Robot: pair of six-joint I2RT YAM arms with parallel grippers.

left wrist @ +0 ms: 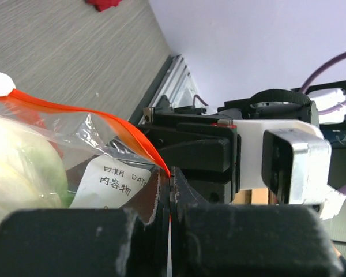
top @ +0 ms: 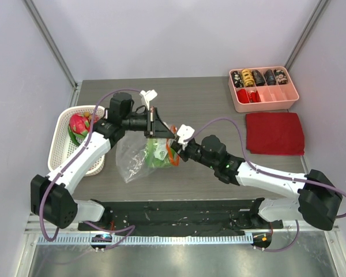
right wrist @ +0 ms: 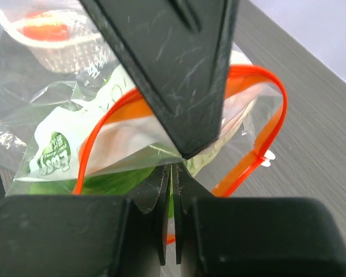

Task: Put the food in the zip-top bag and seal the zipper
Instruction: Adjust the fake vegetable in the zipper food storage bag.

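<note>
Centre: blocked; left gripper [top: 163,135] and right gripper [top: 174,151] close together, only the left clamped on the zip-top bag [top: 135,161], the right opening at its mouth.
Far centre: bare table [top: 196,98], open between white basket [top: 56,138] and pink tray [top: 271,107].
Right side: red cloth [top: 274,133], flat, low obstacle.
Near edge: left arm [top: 83,158] and right arm [top: 265,176] slant inward.

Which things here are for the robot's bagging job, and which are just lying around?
For the job: clear crinkly plastic zip-top bag; its orange-red zipper strip; leafy green lettuce head inside it.
Just lying about: white plastic basket holding a pink spiky dragon fruit; pink compartment tray; flat dark red cloth.
</note>
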